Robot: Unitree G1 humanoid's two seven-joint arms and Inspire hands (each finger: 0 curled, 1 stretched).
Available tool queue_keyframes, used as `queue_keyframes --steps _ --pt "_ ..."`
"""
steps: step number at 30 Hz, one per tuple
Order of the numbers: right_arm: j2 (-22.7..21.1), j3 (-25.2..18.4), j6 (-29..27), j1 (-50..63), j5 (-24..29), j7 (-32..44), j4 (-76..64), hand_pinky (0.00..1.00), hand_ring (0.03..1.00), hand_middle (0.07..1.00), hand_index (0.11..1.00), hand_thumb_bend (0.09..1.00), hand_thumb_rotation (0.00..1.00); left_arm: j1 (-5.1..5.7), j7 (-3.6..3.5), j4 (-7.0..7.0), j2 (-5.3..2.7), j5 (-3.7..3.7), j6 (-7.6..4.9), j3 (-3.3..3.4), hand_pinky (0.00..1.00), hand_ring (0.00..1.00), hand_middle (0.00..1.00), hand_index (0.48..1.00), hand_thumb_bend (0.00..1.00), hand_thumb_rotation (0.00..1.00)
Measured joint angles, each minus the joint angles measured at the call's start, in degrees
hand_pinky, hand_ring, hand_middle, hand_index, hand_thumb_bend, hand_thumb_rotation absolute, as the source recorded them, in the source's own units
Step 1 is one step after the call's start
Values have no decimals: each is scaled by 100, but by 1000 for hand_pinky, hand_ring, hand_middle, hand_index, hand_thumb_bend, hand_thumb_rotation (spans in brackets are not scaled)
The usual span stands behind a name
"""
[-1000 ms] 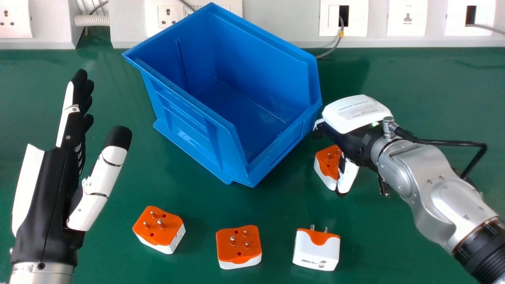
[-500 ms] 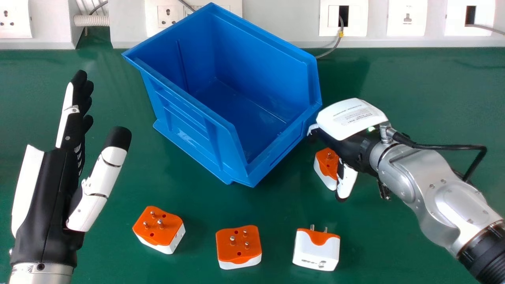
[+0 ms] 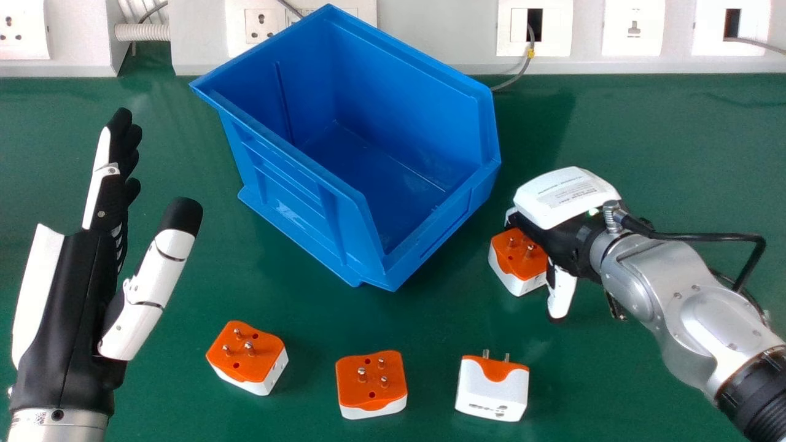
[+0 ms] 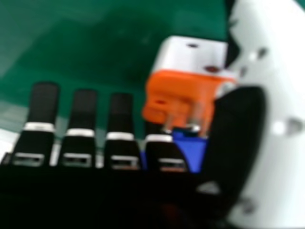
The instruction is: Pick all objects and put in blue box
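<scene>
My right hand [image 3: 559, 239] is over the right part of an orange and white adapter [image 3: 519, 255], beside the blue box [image 3: 288, 184]. In the right hand view the adapter [image 4: 181, 90] stands between the straight fingers and thumb of my right hand [image 4: 119, 143], which is open. Three more adapters lie in a row nearer the front: one at left [image 3: 245, 356], one in the middle [image 3: 371, 380], and one with its white side showing [image 3: 493, 390]. My left hand [image 3: 73, 294] is open at the left, away from everything.
A white trunking strip [image 3: 442, 37] with sockets runs along the back of the green table [image 3: 645, 135]. A thin grey cable [image 3: 522, 72] hangs down behind the box. Black cabling loops over the right wrist.
My right hand has shifted right and a little toward the front, uncovering more of the adapter, which stays in place. My left hand has barely moved.
</scene>
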Motion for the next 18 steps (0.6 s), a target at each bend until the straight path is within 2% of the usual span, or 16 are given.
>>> queue_keyframes --steps 7,18 --pt "24 0 -3 0 -6 1 10 643 768 792 754 698 141 3 0 -39 49 -5 87 0 978 1000 1000 1000 614 872" --pt "79 23 -25 -94 -14 -9 237 642 757 781 745 655 113 40 4 -86 49 -12 137 -1 980 1000 1000 1000 631 870"
